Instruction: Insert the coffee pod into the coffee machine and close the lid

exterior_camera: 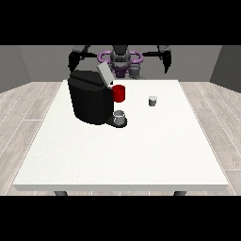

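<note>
Nothing is done yet, by my reckoning: the coffee pod (152,100) sits untouched right of centre on the table (122,150); the coffee machine (90,96), left of centre, has its lid (104,72) up. Both hands hang raised at the top, the one at the view's left (73,61) and the one at the view's right (165,60); whether their fingers are spread or curled I cannot tell; picking, inserting and closing all remain.

You see a glossy black boxy coffee machine (89,101) with a grey lid (104,74) and red spout part (119,93), a small silver-grey coffee pod (152,100), and a plain white counter (141,146).
</note>
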`<act>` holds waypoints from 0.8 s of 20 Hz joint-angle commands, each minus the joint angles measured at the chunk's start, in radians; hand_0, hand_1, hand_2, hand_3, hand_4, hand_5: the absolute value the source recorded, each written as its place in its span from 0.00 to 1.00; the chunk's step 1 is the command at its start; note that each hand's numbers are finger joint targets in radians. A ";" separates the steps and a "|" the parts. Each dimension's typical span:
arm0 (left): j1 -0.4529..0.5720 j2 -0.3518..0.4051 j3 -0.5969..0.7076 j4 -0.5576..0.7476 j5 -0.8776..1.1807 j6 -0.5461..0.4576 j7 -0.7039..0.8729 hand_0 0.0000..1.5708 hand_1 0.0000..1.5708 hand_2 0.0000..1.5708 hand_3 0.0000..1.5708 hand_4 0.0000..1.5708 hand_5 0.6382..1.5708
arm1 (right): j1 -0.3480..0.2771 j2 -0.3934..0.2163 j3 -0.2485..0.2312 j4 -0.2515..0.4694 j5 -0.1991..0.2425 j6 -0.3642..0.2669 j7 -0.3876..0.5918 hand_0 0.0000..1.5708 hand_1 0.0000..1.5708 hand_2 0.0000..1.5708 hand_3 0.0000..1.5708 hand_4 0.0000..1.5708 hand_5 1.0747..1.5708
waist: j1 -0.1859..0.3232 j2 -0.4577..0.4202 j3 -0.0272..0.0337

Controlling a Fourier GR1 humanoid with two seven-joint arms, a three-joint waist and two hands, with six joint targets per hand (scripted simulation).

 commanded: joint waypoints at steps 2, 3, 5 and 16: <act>-0.137 0.089 0.077 0.113 -0.026 -0.013 0.046 0.00 0.00 0.00 0.00 0.00 1.00 | -0.002 0.051 0.089 -0.045 0.002 -0.087 -0.058 0.00 0.00 0.00 0.00 0.09 1.00 | -0.081 0.057 0.0019; -0.131 0.089 0.087 0.140 0.015 -0.061 0.047 0.00 0.00 0.00 0.00 0.00 1.00 | -0.028 0.033 0.011 -0.036 -0.018 -0.033 -0.041 0.00 0.00 0.00 0.00 0.14 1.00 | -0.061 0.061 0.0019; -0.189 0.078 0.068 0.175 -0.008 -0.061 0.067 0.00 0.00 0.00 0.00 0.00 1.00 | -0.067 0.040 0.017 -0.024 0.020 -0.077 -0.034 0.00 0.00 0.00 0.00 0.14 1.00 | -0.061 0.078 0.0019; -0.343 0.144 0.152 0.515 -0.087 -0.025 -0.010 0.00 0.00 0.00 0.00 0.00 1.00 | -0.089 0.029 0.053 -0.080 0.002 -0.047 -0.044 0.00 0.00 0.00 0.00 0.15 1.00 | -0.139 0.204 0.0015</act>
